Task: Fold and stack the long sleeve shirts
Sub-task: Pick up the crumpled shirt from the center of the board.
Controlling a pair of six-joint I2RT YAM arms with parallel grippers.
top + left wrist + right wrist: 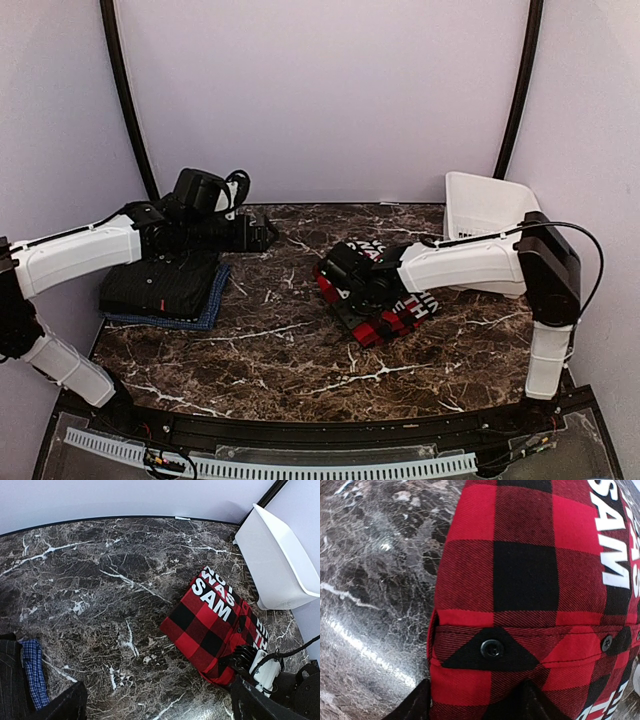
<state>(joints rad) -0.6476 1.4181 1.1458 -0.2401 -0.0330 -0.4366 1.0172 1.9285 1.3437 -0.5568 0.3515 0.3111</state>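
The red-and-black checked shirt (388, 322) (202, 630) (520, 570) lies folded right of centre, white block letters on its far end. My right gripper (345, 282) (472, 702) sits low at its near-left corner, jaws partly apart astride the folded edge with the snap button. One fingertip (412, 705) is just outside the edge, the other rests on cloth; a pinch does not show. At the left, a folded black shirt (160, 280) (7, 680) lies on a blue one (213, 300) (32, 675). My left gripper (262, 235) (155, 700) hovers open beside that stack, holding nothing.
A white plastic basket (485, 205) (280, 565) stands tilted at the back right corner, just behind the right arm. Dark marble tabletop (280, 340) shows between the two shirt spots. Purple walls close in the back and sides.
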